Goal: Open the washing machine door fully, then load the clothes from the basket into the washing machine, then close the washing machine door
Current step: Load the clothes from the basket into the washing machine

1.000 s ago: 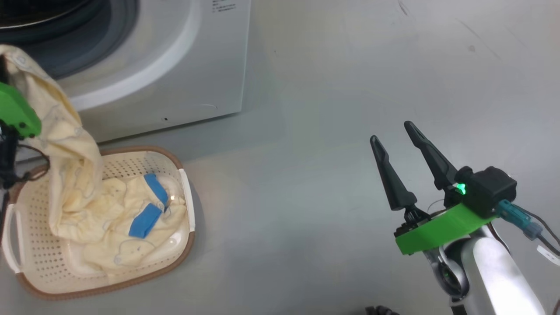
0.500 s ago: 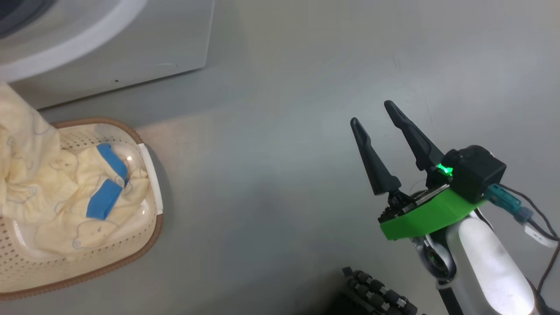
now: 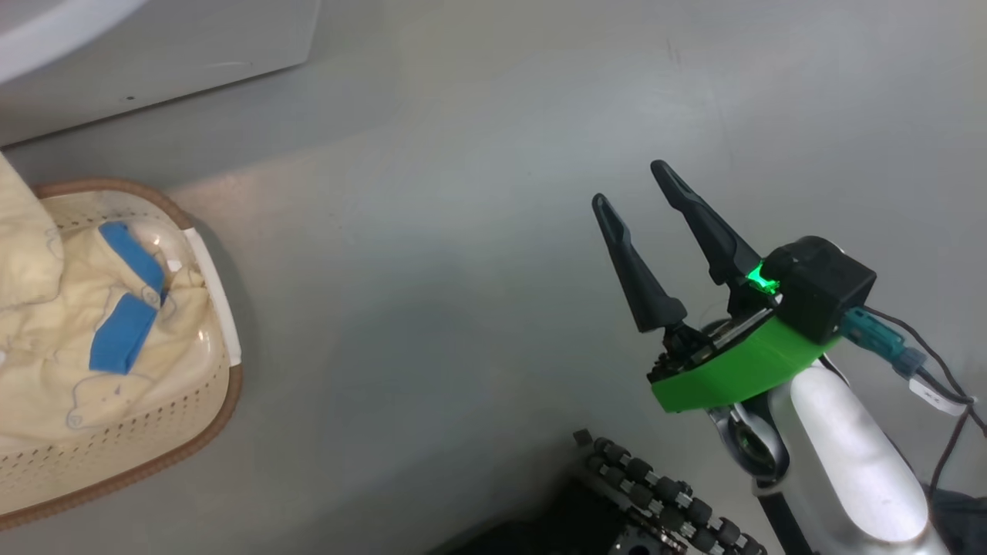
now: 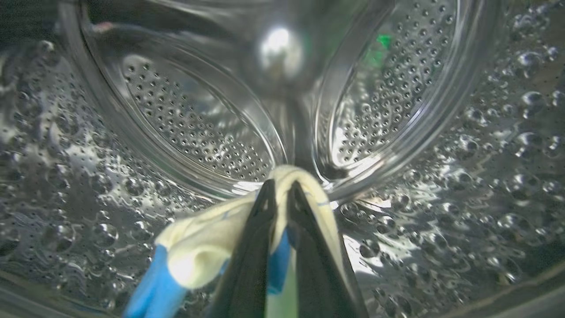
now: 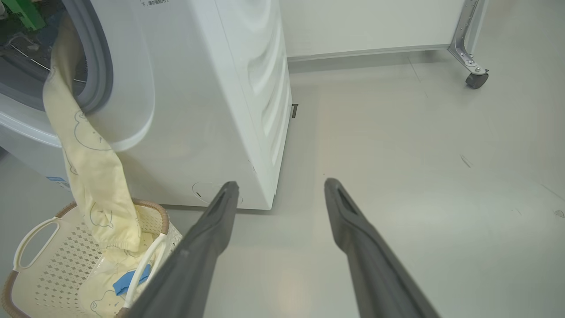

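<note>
Inside the steel drum (image 4: 198,123) of the washing machine (image 5: 212,88), my left gripper (image 4: 281,185) is shut on a fold of the cream clothes (image 4: 207,243) with blue bands. The clothes (image 5: 92,168) hang as a long strand from the grey-ringed opening down into the cream basket (image 5: 53,260) on the floor. More of the clothes (image 3: 77,331) lie bunched in the basket (image 3: 224,385). My right gripper (image 3: 631,185) stands open and empty over bare floor, well to the right of the basket, its fingers (image 5: 212,238) pointing at the machine's lower corner. The washing machine door is out of view.
The grey floor stretches to the right of the machine. A metal frame on a caster (image 5: 476,79) stands at the far wall. My base, with black rollers (image 3: 663,493), sits just below the right arm.
The head camera has swung, so the basket and machine sit further left in the picture and the left arm has left it. The right gripper stays open.
</note>
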